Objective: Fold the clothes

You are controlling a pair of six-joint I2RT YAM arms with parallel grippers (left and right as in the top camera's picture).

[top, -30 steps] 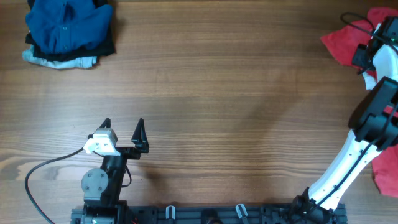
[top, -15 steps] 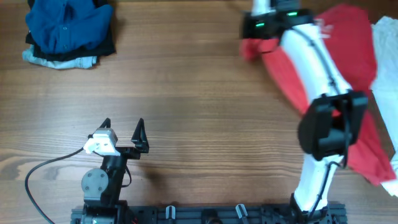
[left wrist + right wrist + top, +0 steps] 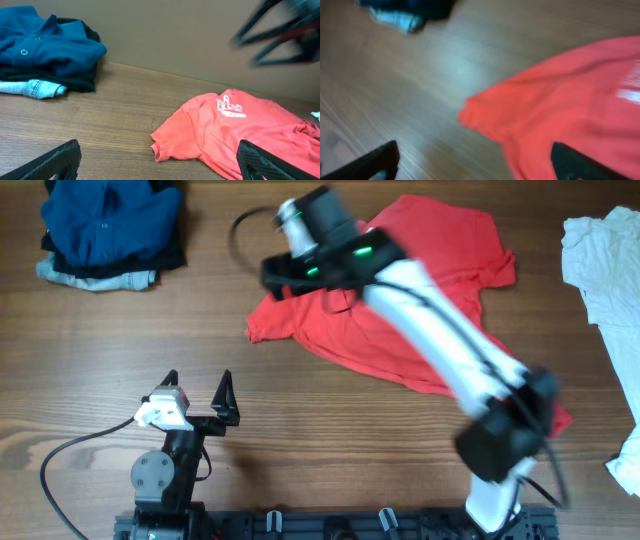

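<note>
Red T-shirt (image 3: 400, 310) lies diagonal on counter (image 3: 350, 450); right hand (image 3: 477, 165), seemingly spread (blurred), above its sleeve (image 3: 265, 325); left hand (image 3: 197, 377) spread, farther off.

Bright, even light across the desk (image 3: 400, 440), shadows soft and faint. Overhead's crisp, except the right arm (image 3: 430, 310), streaked with motion blur. Right wrist view: everything smeared, the red T-shirt (image 3: 560, 115) just a soft blob. Left wrist view's sharp, though the right claw (image 3: 247, 50) is a dark blur top right.

Matt red cloth T-shirt (image 3: 440, 240), smooth wood-grain table (image 3: 350, 420)
</note>
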